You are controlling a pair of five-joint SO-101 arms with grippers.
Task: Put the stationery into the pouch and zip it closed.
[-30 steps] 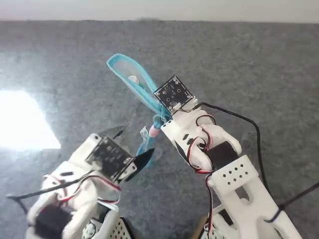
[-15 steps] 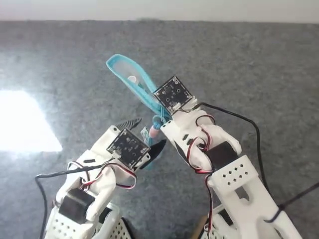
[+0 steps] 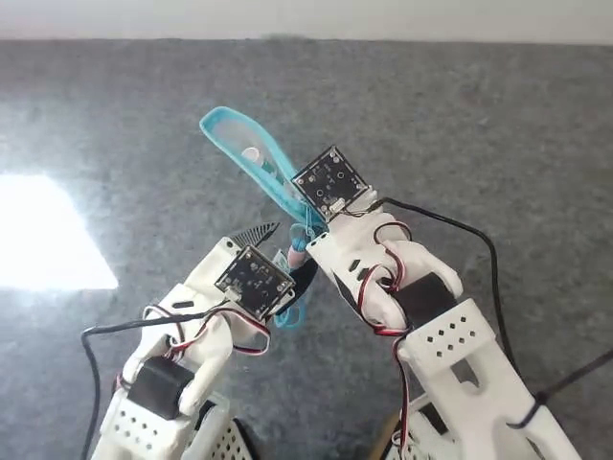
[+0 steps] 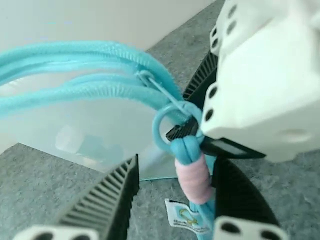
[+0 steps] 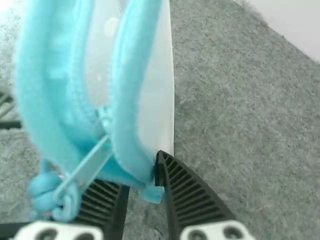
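Pouch [image 3: 237, 142], turquoise-edged with clear walls, is held off the counter [image 3: 498, 125] at upper centre of the high view, slanting up toward the upper left. Its two zipper edges stand apart along most of the length. The slider [image 5: 104, 121] sits near the gripped end. A small pale round item [image 3: 252, 153] shows through the wall; I cannot tell what it is.

Right gripper [image 5: 142, 172] is closed on the pouch's lower end, with the blue edging pinched between both ribbed fingers [image 5: 186, 192].

Left gripper [image 4: 175, 170], just left of centre in the high view, has its fingers spread and grips nothing. The pull cord [image 4: 186, 150] with its pink sleeve [image 4: 194, 176] hangs between the fingers, touching neither that I can see. A ring [image 4: 159, 131] joins the cord to the slider tab.

A bright patch of light [image 3: 38, 230] lies at the counter's left edge.
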